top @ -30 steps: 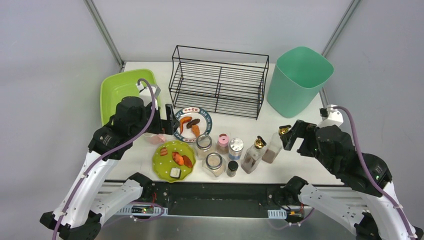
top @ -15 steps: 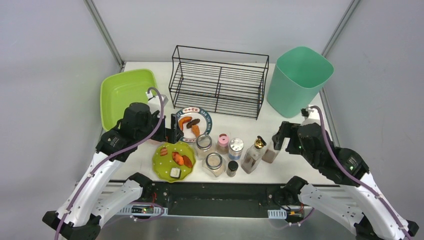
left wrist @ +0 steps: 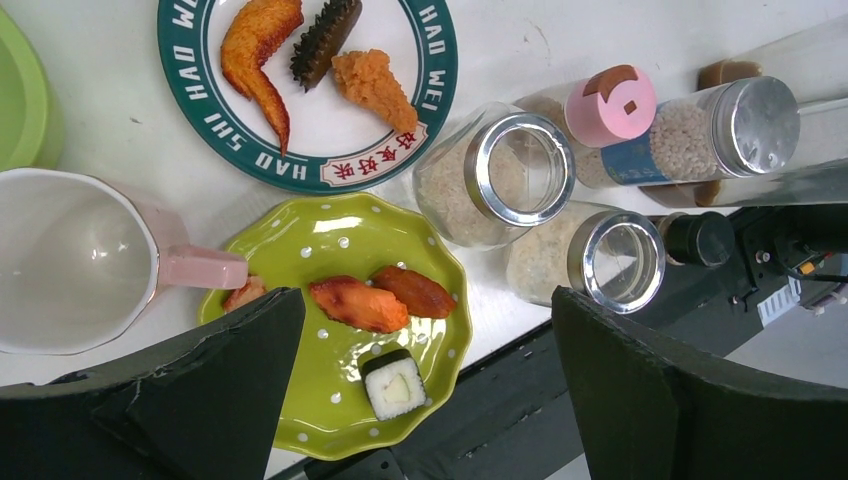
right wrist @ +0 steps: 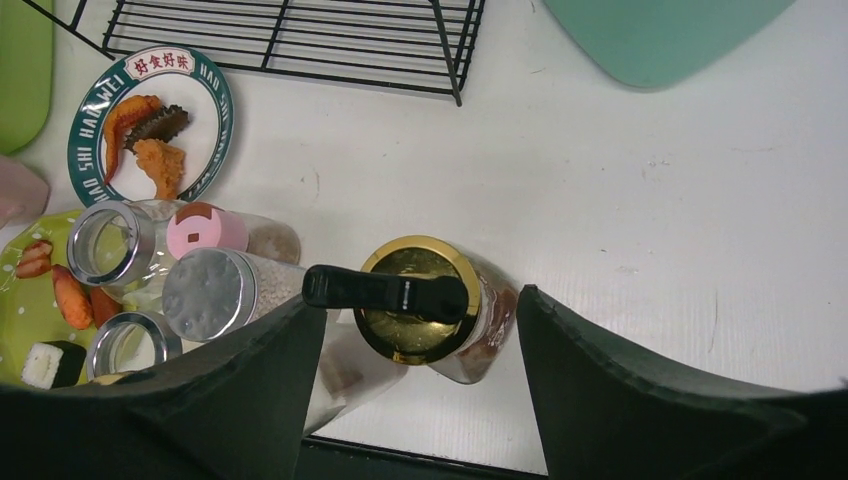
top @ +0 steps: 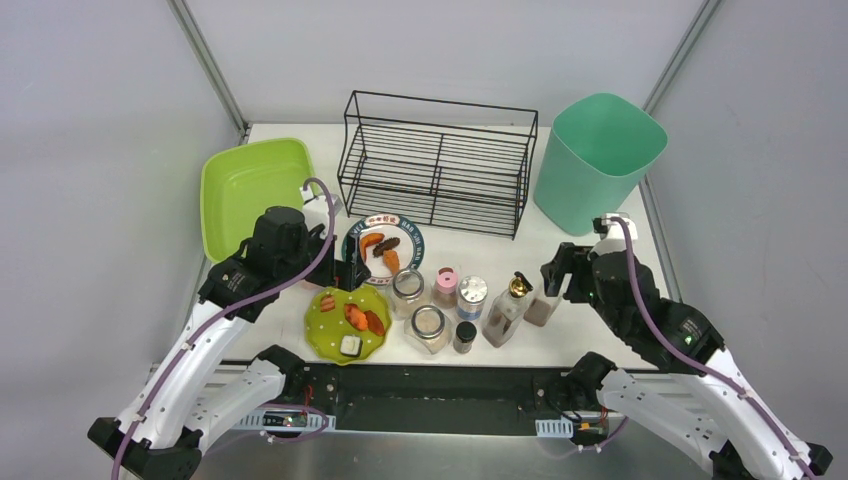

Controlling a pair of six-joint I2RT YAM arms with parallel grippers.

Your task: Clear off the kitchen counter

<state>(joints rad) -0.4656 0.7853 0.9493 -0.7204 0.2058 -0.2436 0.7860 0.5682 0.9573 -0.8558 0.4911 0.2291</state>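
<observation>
The white kitchen counter [top: 600, 225] holds dishes, jars and bottles. My left gripper [top: 345, 272] is open and empty, and hovers over the green dotted plate [top: 330, 340]. In the left wrist view my left gripper [left wrist: 425, 305] has its jaws standing either side of that plate [left wrist: 300, 240], which carries a sushi piece [left wrist: 393, 385]. My right gripper [top: 553, 278] is open. In the right wrist view my right gripper [right wrist: 420, 305] has its jaws straddling a gold-capped bottle [right wrist: 415, 300] with a black lever, without touching it.
A pink mug [left wrist: 80, 260] and a teal-rimmed plate [top: 410, 240] of food lie by my left gripper. Several jars [top: 428, 325] and a second bottle [top: 505, 315] stand at the front. A lime tub [top: 240, 185], a black wire rack [top: 440, 160] and a teal bin [top: 598, 160] stand behind.
My left gripper has moved lower above the green dotted plate. My right gripper has moved left and down around the gold-capped bottle.
</observation>
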